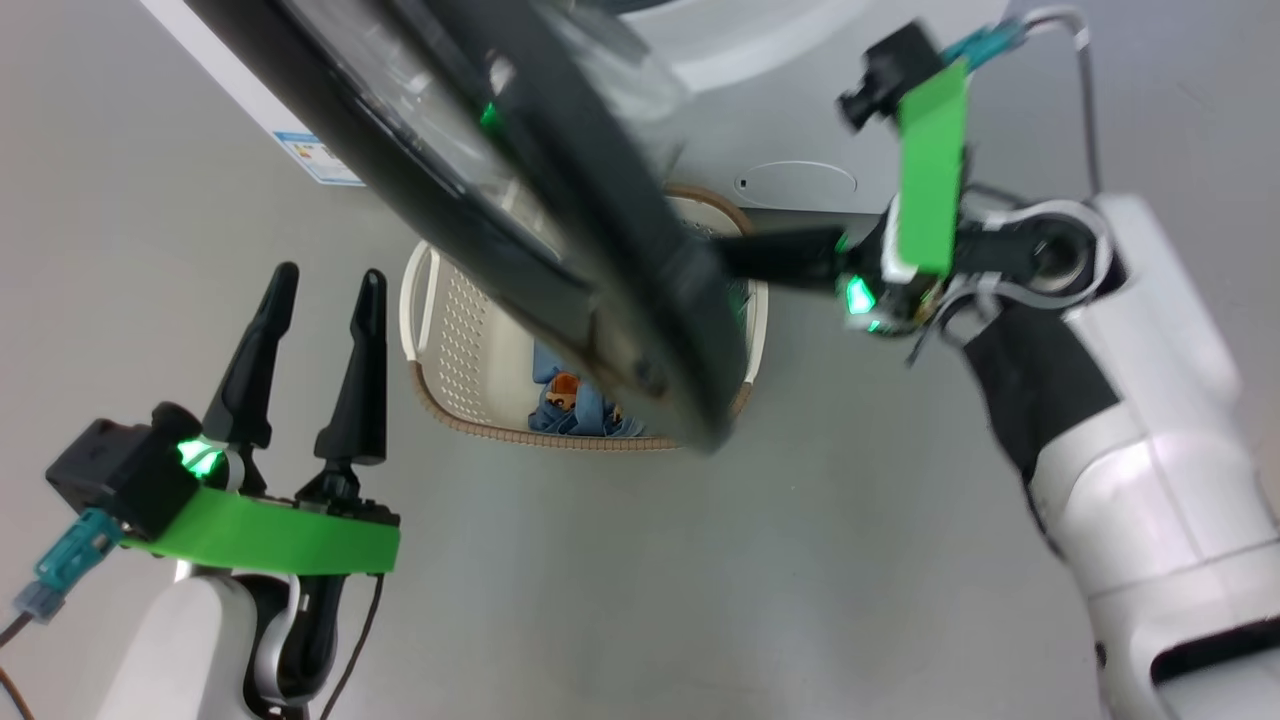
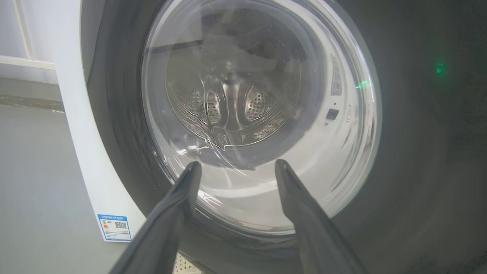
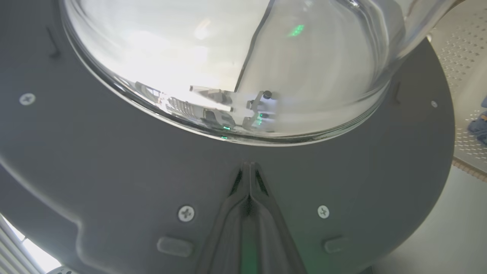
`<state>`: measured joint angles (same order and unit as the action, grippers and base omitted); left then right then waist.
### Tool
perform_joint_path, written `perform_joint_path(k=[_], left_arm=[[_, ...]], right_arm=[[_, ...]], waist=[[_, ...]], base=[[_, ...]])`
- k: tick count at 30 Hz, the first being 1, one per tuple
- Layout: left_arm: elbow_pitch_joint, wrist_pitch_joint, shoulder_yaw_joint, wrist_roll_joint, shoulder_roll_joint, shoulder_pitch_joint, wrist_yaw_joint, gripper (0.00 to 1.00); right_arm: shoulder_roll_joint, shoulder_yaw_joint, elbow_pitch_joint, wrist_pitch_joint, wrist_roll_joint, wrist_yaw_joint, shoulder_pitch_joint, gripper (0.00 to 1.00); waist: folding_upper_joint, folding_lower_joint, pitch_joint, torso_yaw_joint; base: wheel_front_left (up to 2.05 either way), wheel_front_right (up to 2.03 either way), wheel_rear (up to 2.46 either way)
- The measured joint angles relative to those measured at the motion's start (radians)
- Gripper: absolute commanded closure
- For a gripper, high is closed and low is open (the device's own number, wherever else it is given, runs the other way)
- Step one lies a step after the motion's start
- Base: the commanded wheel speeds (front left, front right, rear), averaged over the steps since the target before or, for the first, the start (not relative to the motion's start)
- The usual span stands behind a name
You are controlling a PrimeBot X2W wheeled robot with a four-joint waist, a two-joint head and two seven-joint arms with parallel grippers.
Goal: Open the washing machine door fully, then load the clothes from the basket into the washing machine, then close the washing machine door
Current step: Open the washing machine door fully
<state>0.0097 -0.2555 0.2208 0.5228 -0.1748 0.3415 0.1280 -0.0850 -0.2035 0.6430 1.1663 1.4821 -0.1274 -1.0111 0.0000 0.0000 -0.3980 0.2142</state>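
Note:
The washing machine door point(image 1: 640, 300) stands swung out, its black rim crossing the head view above the basket point(image 1: 470, 330). The clothes point(image 1: 575, 405), light blue with orange figures, lie in the basket's near end, partly hidden by the door. My right gripper point(image 3: 249, 167) is shut with nothing between its fingers, and its tips rest against the door's grey inner face point(image 3: 114, 171) below the glass bowl point(image 3: 228, 57). My left gripper point(image 1: 328, 280) hangs open left of the basket, facing the door's outer glass point(image 2: 247, 114). The steel drum point(image 2: 228, 102) shows through that glass.
The washing machine point(image 1: 760, 40) has its white front at the top, with the round filter cap point(image 1: 800, 185) and a blue label sticker point(image 1: 315, 160). Grey floor point(image 1: 640, 580) spreads around the basket. In the right wrist view the basket point(image 3: 464, 114) lies at the right edge.

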Motion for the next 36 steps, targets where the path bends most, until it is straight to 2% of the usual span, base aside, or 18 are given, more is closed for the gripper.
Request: perform_joint_path(k=[8, 26, 36], left_arm=[[0.003, 0.0, -0.006, 0.0, 0.001, -0.015, 0.0, 0.0], [0.016, 0.0, -0.033, -0.007, 0.009, -0.015, 0.0, 0.0], [0.02, 0.0, -0.034, -0.007, 0.011, -0.016, 0.0, 0.0]], right_arm=[[0.0, -0.171, -0.113, -0.105, 0.094, 0.0, 0.105, 1.0], [-0.005, -0.4, -0.123, -0.264, 0.26, 0.0, 0.116, 1.0], [-0.032, -0.455, -0.144, -0.344, 0.336, 0.0, 0.117, 1.0]], waist=[[0.0, 0.0, 0.011, 0.007], [0.0, 0.0, 0.011, 0.021], [0.0, 0.0, 0.034, 0.022]], base=[[0.0, 0.0, 0.0], [0.0, 0.0, 0.0], [0.0, 0.0, 0.0]])
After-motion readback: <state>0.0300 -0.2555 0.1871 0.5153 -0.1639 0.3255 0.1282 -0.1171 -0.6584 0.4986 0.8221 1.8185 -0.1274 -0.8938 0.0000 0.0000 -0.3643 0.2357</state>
